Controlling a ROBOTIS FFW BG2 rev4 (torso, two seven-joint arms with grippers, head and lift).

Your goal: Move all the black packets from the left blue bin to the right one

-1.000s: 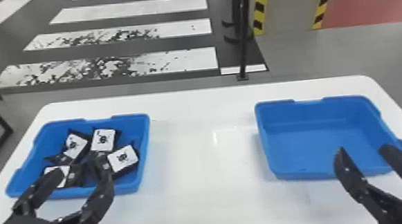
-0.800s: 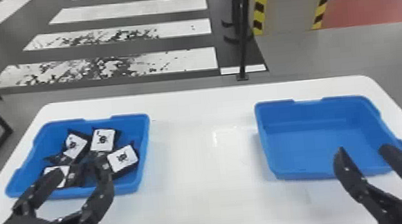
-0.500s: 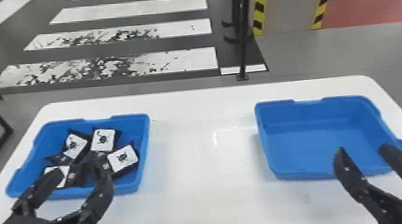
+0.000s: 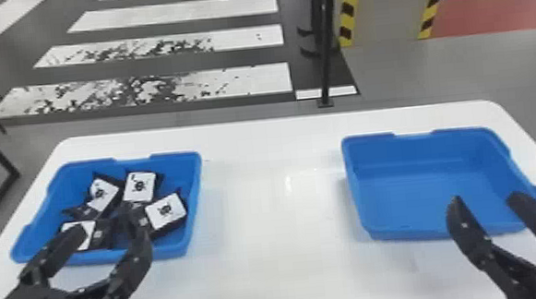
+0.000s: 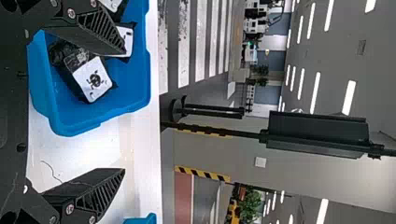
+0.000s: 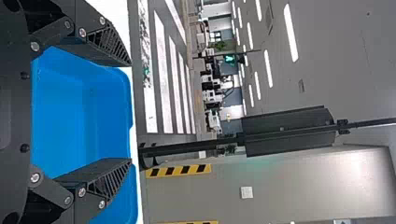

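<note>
Above the table [image 4: 278, 280], the left gripper [image 4: 111, 231] and right gripper [image 4: 486, 198] point forward, spread and empty, with two blue bins [image 4: 196, 194] on it, the left holding four visible black packets [image 4: 166, 211].

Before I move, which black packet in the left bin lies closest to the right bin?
The packet beside the right wall of the left bin; the other packets lie farther left.

Bright, faint glare on table [image 4: 268, 271]
</note>
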